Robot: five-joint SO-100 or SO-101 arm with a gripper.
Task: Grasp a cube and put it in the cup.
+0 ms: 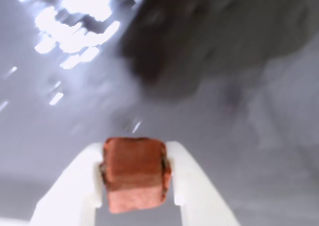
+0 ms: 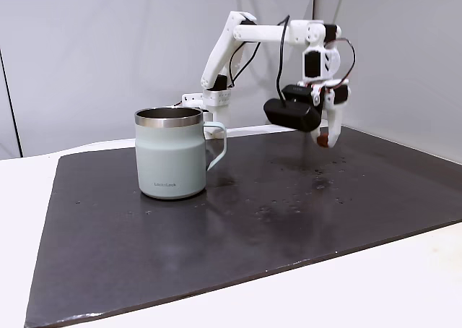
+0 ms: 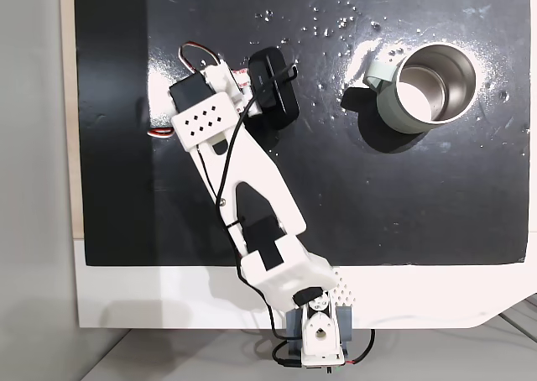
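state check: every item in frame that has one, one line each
cube: clamped between the white fingers, lifted off the mat
gripper: shut on the cube, hanging above the mat, off to the right of the mug in this fixed view
mug: upright on the mat, open, nothing seen inside
black mat: flat, speckled with small shiny spots

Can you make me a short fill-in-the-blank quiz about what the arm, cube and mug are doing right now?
1. The gripper is shut on the reddish-orange ____.
2. In the side fixed view, the cube is held ____ the dark mat, not resting on it.
3. The mug stands ____ on the mat.
4. Seen from above, the inside of the mug is ____.

Missing words: cube; above; upright; empty
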